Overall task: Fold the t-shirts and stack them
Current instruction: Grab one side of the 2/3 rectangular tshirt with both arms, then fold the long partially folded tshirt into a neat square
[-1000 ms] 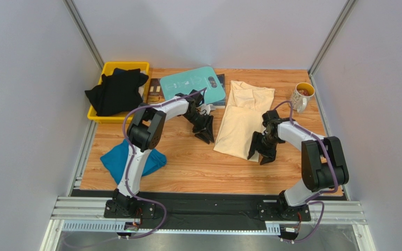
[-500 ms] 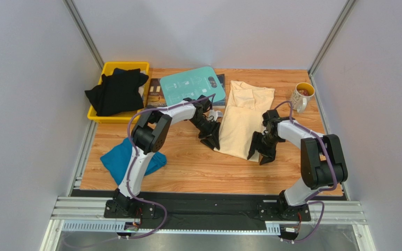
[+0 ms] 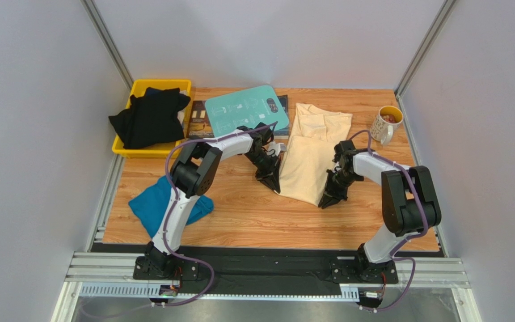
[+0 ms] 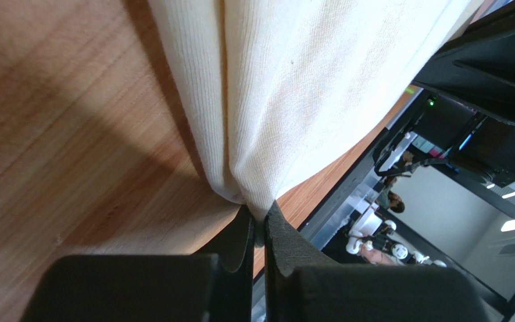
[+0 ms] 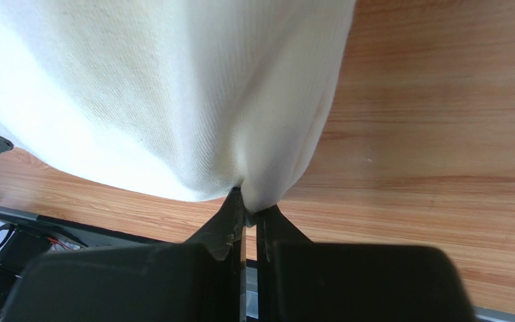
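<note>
Our left gripper [image 4: 260, 218] and right gripper [image 5: 248, 208], apart a second ago, now clamp the near corners of the cream t-shirt [image 3: 310, 157]; we judge the fold can start.

Bare table [image 3: 260, 215] in front is open; teal t-shirt [image 3: 145, 204] at left, board [image 3: 247, 111] and mug [image 3: 386, 124] behind obstruct.

- cream t-shirt [image 4: 307, 87]: soft matt cloth, finely ribbed knit.
- worktop [image 5: 441, 100] under the cream t-shirt: smooth wood grain, faint sheen.
- left tool [image 4: 261, 215] and right tool [image 5: 250, 209]: matt black plastic, slightly grainy.
</note>
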### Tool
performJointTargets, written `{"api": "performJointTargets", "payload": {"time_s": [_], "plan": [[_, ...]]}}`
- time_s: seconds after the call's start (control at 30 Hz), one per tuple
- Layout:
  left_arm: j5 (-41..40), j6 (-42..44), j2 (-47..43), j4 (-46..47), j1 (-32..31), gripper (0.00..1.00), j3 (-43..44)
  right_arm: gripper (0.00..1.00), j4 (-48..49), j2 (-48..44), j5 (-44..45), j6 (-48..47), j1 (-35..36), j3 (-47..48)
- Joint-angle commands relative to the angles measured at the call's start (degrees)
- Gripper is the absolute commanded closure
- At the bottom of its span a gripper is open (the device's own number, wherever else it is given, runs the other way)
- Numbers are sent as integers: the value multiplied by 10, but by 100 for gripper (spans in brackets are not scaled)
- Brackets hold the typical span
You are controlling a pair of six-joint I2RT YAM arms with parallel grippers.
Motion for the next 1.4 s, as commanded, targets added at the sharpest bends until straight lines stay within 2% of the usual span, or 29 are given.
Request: {"api": "performJointTargets", "payload": {"time_s": [0.0,0.37,0.93,1.37], "plan": [[-40,10,-1,9,1,100,11,100,85,20,30,-10,6,-16],[-62,16,-38,3,1,100,-4,100,33,-44,40,-26,6,-11],[-161,19,-239,-29,2,100,-45,100,-131,-234,41,1,6,94],[-178,27,-309,-89,2,100,17,100,-240,-315,23,22,6,173]]}}
